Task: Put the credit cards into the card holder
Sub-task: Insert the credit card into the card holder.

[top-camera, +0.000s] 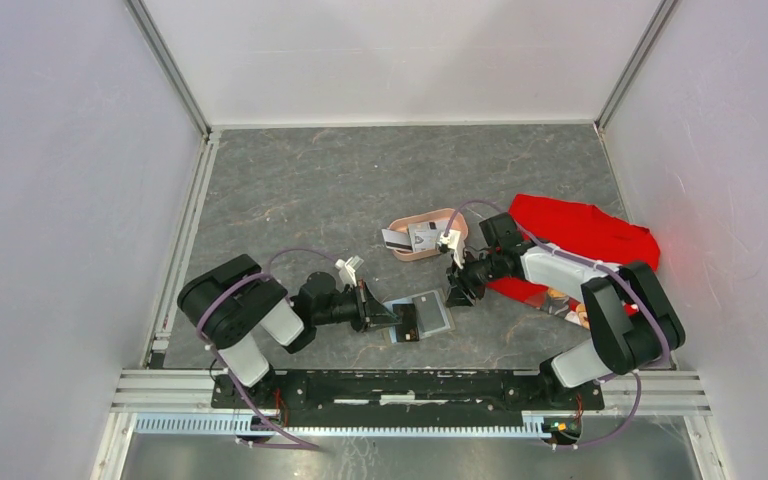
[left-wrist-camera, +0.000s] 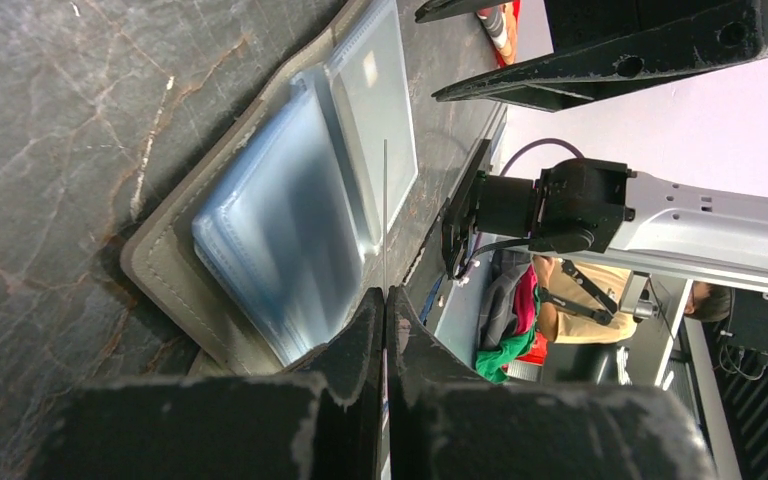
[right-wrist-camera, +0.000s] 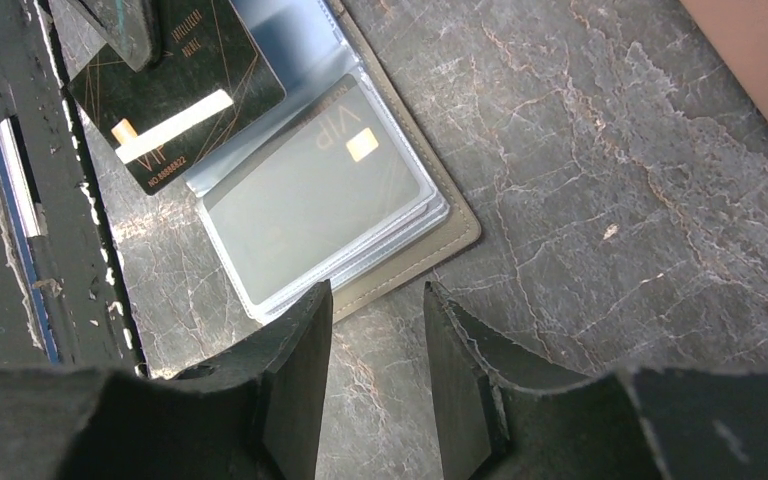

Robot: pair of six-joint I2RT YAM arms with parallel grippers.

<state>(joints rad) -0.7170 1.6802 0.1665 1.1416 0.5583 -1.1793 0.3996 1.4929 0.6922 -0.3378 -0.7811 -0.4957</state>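
The olive-grey card holder (top-camera: 430, 312) lies open on the table between my grippers, clear sleeves up. It shows in the left wrist view (left-wrist-camera: 160, 262) and the right wrist view (right-wrist-camera: 445, 243), where a pale VIP card (right-wrist-camera: 320, 195) sits in a sleeve. My left gripper (top-camera: 385, 315) is shut on a dark credit card (right-wrist-camera: 175, 95), seen edge-on as a thin line (left-wrist-camera: 385, 200) over the holder's left side. Its fingertips (left-wrist-camera: 368, 320) press together. My right gripper (top-camera: 457, 290) is open and empty (right-wrist-camera: 375, 310), low over the table at the holder's right edge. More credit cards (top-camera: 410, 238) lie in the pink tray.
The pink oval tray (top-camera: 457, 218) sits behind the holder, its corner also in the right wrist view (right-wrist-camera: 760, 60). A red cloth (top-camera: 580, 230) lies at the right under my right arm. White walls enclose the grey marbled table (top-camera: 310, 190).
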